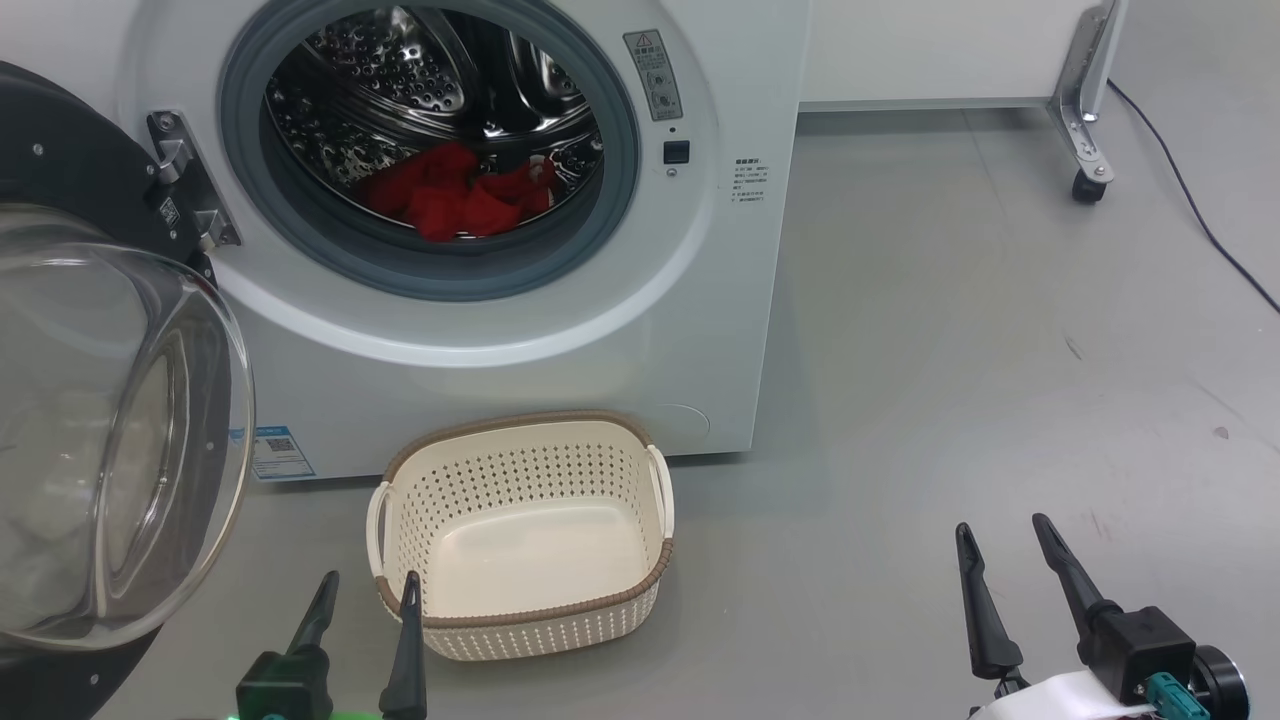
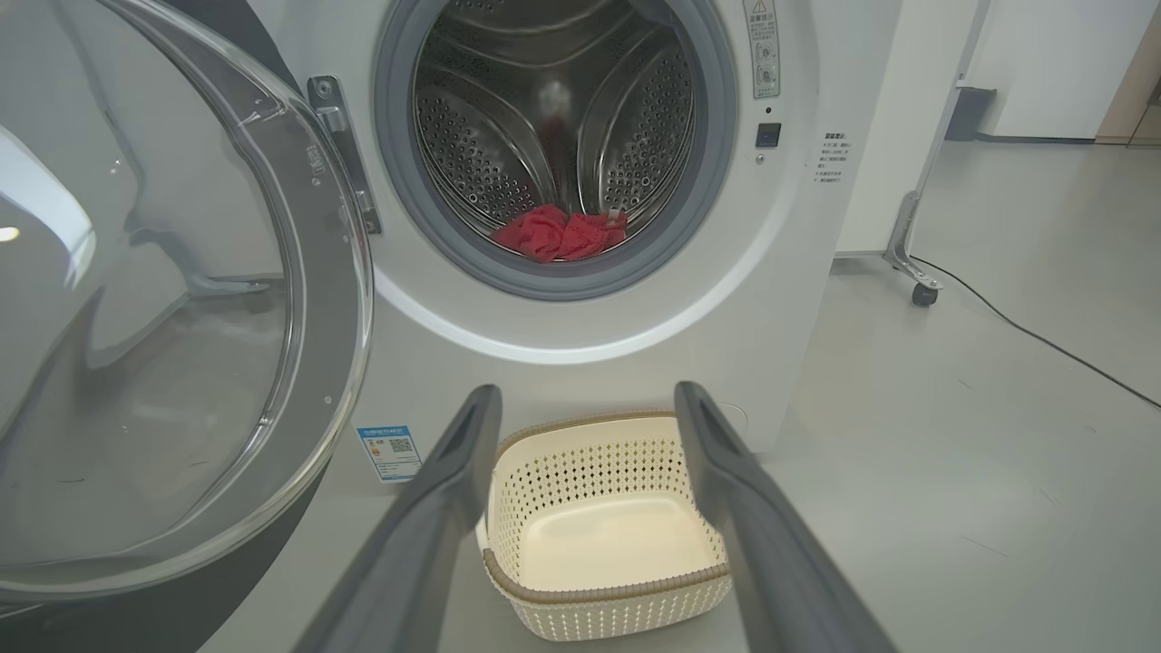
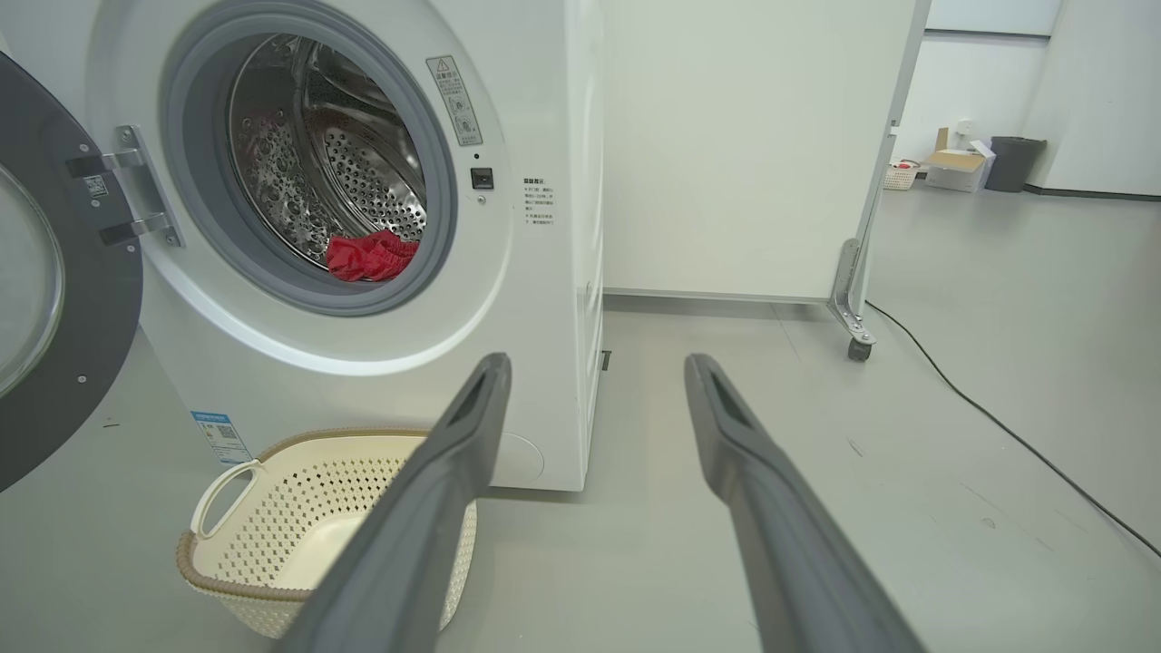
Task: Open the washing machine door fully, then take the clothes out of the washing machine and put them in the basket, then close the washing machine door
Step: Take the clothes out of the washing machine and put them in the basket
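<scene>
Clothes point(image 1: 450, 200) in washing machine point(image 1: 700, 330), door point(image 1: 100, 450) open, basket point(image 1: 520, 421) below, white panel point(image 1: 920, 50) beside

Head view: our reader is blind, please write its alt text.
A white washing machine stands with its door swung open to the left and red clothes lying in the steel drum. An empty cream basket sits on the grey floor before it; the left gripper and right gripper, both open, show at the bottom edge.

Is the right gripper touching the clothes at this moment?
Apart. The head view shows the right gripper open and high over the floor, with a wide gap to the red clothes lying inside the drum.
</scene>
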### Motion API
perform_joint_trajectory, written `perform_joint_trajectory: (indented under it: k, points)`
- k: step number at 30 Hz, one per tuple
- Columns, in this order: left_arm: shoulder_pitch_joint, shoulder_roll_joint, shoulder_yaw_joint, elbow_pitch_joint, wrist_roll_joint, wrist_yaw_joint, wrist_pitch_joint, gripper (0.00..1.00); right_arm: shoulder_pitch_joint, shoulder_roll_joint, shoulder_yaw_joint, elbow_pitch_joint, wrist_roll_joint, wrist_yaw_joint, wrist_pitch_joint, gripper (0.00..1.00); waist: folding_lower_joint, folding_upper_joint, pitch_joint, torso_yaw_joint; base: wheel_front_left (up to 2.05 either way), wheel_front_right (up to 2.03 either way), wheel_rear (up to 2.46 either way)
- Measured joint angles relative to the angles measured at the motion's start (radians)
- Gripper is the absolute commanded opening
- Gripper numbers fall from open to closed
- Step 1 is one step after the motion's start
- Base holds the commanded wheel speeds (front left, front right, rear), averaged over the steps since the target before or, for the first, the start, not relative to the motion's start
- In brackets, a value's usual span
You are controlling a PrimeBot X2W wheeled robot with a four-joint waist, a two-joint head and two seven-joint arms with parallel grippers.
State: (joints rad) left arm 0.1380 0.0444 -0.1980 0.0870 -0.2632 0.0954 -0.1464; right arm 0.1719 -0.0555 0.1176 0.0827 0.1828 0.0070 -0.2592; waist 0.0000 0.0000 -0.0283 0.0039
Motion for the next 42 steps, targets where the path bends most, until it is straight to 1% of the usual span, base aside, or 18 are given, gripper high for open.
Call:
perform_joint_trajectory:
  k: [21, 42]
  points:
    - [0.0, 0.001, -0.019, -0.041, 0.011, 0.006, -0.005, 1.0, 0.0, 0.002, -0.005, -0.01, 0.0, 0.001, 0.0, 1.0, 0.0, 0.0, 0.004, -0.004, 0.16, -0.16, 0.0]
    - [0.002, 0.001, -0.025, -0.053, 0.009, 0.014, -0.005, 1.0, 0.001, 0.006, -0.009, -0.009, 0.0, 0.001, 0.0, 1.0, 0.0, 0.0, 0.0, -0.009, 0.83, -0.83, 0.0]
